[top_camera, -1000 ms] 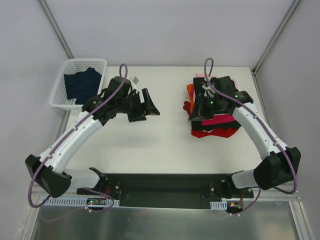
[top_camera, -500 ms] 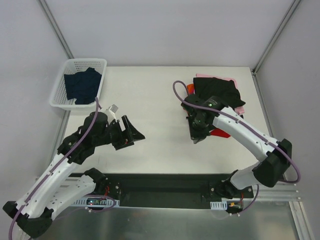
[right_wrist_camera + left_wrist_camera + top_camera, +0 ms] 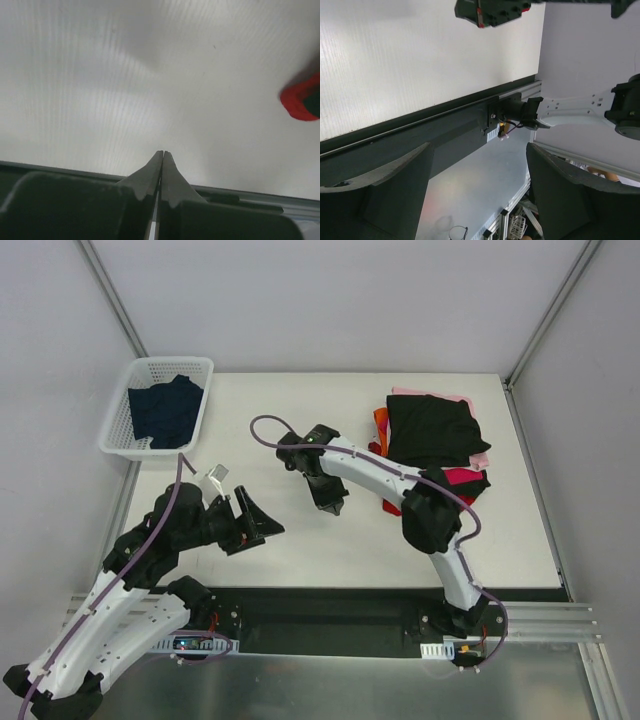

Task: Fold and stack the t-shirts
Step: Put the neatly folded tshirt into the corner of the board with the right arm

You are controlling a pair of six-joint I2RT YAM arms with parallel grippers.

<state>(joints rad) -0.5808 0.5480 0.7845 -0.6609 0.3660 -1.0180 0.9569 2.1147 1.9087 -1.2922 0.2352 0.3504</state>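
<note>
A stack of folded t-shirts [image 3: 432,430] lies at the back right of the table, a black one on top with pink, orange and red edges showing below it. The red edge [image 3: 299,101] shows at the right of the right wrist view. A dark navy t-shirt [image 3: 165,410] sits in the white basket [image 3: 114,430] at the back left. My right gripper [image 3: 334,505] [image 3: 161,153] is shut on nothing, over bare table left of the stack. My left gripper [image 3: 264,532] [image 3: 478,146] is open and empty near the front left, its fingers [image 3: 395,192] wide apart.
The black rail [image 3: 330,605] carrying both arm bases runs along the near edge. The right gripper's body [image 3: 492,10] shows at the top of the left wrist view. Grey walls close in the table at the back and sides.
The right gripper left the stack and swung left across the table, still shut; the black t-shirt now lies on top. The left arm drew back toward the near left, staying open.
</note>
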